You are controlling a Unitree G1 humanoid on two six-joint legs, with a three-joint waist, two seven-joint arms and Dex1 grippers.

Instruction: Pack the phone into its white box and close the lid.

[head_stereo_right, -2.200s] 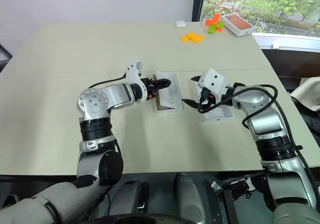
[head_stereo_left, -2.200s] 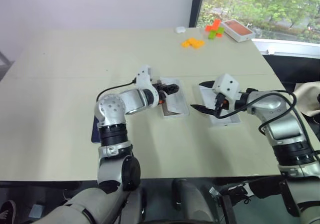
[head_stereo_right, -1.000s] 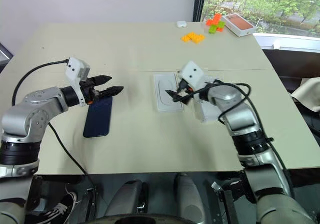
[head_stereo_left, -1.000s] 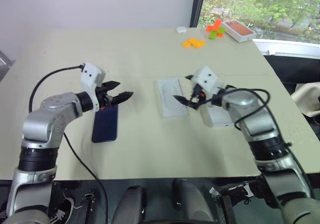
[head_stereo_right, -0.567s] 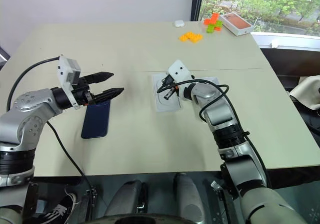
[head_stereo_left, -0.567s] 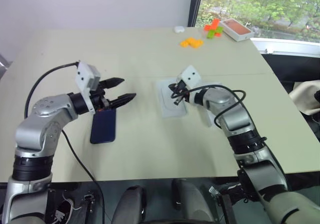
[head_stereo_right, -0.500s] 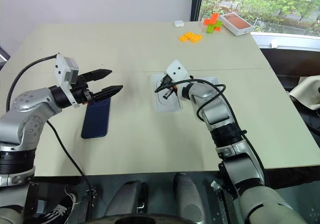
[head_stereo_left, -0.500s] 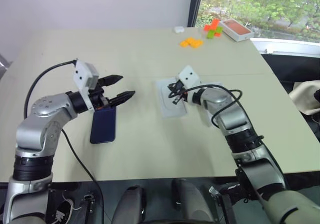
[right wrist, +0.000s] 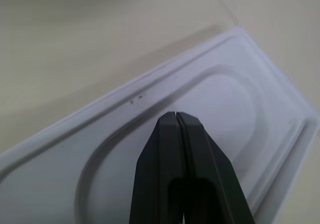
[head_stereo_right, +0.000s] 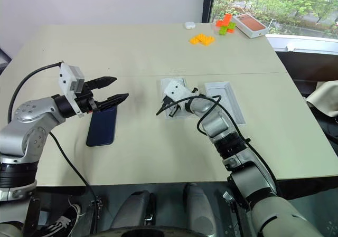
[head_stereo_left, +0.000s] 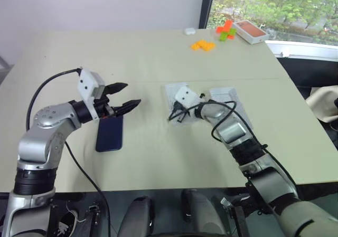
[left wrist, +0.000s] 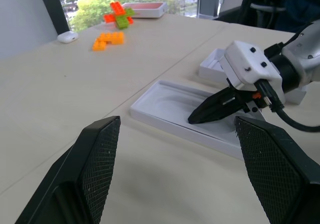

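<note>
Fingers of the right gripper are pressed together with nothing between them, tips poised over the flat white insert, probably to press it down into the box. From that insert: the desk spreads all around; the white box lies under and around it, its lid just right; the phone lies well left, not yet packed. Above the phone, the left gripper hovers, its 2 fingers apart, likely poised to pick it up.

No text, label, brand or number can be read anywhere.
</note>
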